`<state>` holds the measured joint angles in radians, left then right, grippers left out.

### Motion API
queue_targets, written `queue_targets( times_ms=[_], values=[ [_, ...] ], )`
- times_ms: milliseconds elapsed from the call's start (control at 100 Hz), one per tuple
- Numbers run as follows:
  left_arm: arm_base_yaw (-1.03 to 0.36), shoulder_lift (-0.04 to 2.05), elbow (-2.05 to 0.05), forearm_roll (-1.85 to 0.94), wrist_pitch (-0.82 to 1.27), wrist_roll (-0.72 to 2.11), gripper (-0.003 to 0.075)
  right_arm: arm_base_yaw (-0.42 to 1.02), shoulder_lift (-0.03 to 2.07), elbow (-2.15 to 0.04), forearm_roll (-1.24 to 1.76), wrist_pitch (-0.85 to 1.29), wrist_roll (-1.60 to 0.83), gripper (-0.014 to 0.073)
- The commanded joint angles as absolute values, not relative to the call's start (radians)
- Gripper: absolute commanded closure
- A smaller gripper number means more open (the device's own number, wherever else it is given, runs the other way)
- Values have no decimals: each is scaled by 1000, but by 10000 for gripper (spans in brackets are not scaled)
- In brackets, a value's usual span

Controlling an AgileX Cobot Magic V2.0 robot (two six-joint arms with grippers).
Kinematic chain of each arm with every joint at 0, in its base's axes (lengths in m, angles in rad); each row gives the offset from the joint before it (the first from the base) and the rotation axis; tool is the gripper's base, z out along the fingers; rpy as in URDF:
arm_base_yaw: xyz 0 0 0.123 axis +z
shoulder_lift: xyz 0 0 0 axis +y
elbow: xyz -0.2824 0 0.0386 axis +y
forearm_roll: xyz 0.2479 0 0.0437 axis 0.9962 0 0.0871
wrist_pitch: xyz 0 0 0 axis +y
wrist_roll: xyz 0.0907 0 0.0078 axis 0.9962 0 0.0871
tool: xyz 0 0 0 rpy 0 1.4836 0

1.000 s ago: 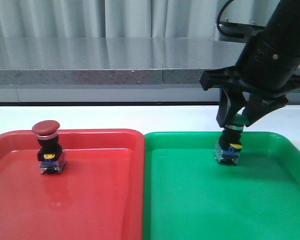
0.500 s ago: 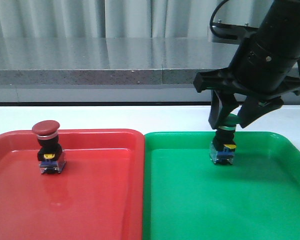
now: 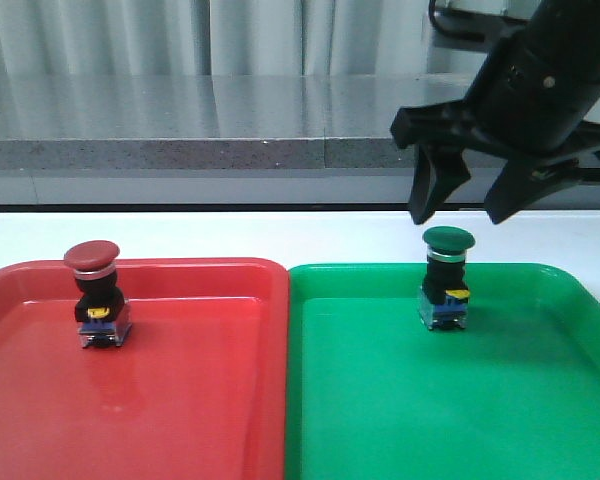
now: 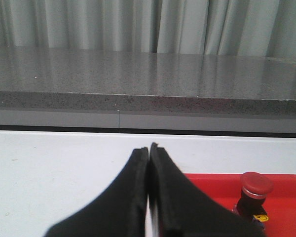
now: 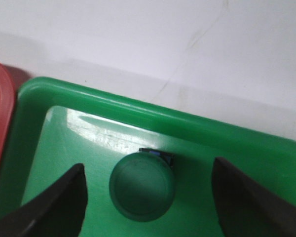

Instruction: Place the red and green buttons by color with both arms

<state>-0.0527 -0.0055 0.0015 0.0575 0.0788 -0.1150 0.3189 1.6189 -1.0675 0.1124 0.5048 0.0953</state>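
Note:
The green button point(image 3: 448, 280) stands upright in the green tray point(image 3: 400, 400), near its far edge. My right gripper point(image 3: 462, 205) hovers just above it, open, fingers apart and clear of the cap. From the right wrist the green cap point(image 5: 141, 186) lies between the spread fingers point(image 5: 64, 197) of the right gripper point(image 5: 147, 195), touching neither. The red button point(image 3: 97, 295) stands upright in the red tray point(image 3: 180, 400). My left gripper point(image 4: 149, 147) is shut on nothing, above the white table beside the red tray point(image 4: 207, 180), with the red button point(image 4: 255, 190) off to one side.
The two trays sit side by side on a white table point(image 3: 230, 235). A grey stone ledge point(image 3: 180, 150) and curtains run along the back. The green tray's rim point(image 5: 138, 106) lies just beyond the green button.
My right gripper has opened, let go of the green button and risen above it. The button now stands free in the green tray. The red button has not moved.

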Motion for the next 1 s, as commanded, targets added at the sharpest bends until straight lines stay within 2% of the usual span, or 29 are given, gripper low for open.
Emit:
queue_targets(
  times_ms=[0,200,450,990],
  values=[
    [-50,-34,43,49,-7,-125,739,320,1520,-1092,118,456,91,60],
    [-50,-34,43,49,-7,-125,739,320,1378,-1082,67,446,91,64],
    [-50,-34,43,49,-7,-125,739,305,1143,-960,6,395,91,64],
    [-50,-34,43,49,-7,-125,739,136,570,-614,-27,376,91,64]
  ],
)
